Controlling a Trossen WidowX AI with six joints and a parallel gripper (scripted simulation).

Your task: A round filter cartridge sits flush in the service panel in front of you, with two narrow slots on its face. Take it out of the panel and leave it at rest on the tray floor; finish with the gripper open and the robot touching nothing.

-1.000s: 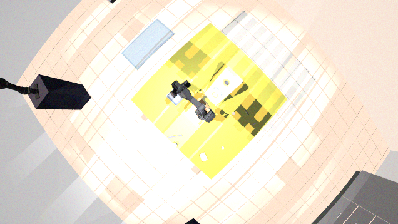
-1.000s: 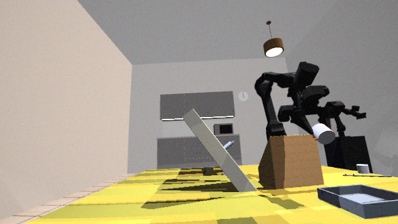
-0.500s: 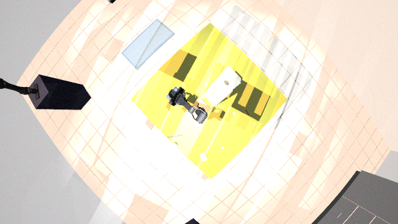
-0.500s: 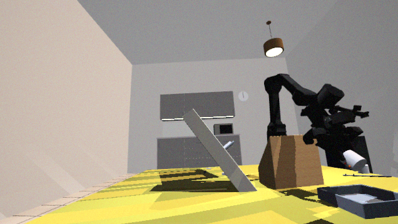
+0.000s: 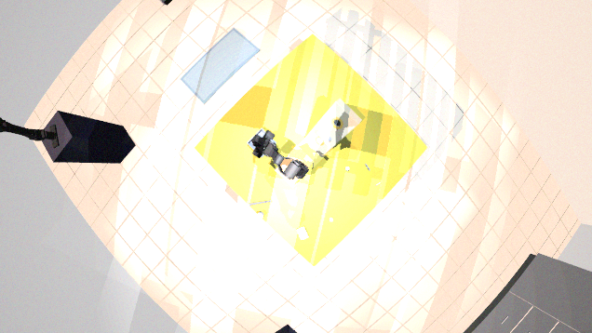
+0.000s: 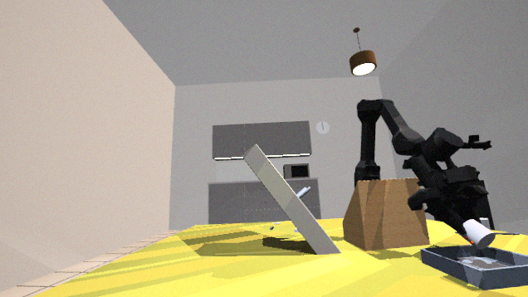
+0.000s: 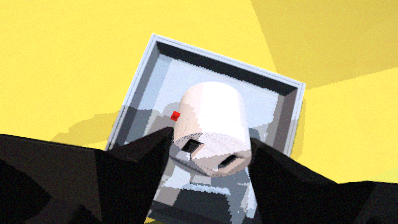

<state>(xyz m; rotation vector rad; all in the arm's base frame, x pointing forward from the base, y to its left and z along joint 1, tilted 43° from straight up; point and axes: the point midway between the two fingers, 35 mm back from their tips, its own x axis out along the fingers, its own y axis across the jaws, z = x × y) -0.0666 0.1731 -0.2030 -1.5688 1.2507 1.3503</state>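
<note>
The white round filter cartridge is between my fingers, tilted, its slotted face toward the wrist camera. My gripper is shut on it. The cartridge is above the grey-blue tray; in the wrist view it overlaps the middle of the tray, and in the exterior view its lower end is just over the tray's rim height. A small red mark shows at the cartridge's side. The pale service panel leans at a slant, with a dark round hole in its face.
The arm's base stands on a wooden block beside the tray. The yellow table top carries small pale bits and a white square piece. A pale rod-like part sticks out behind the panel.
</note>
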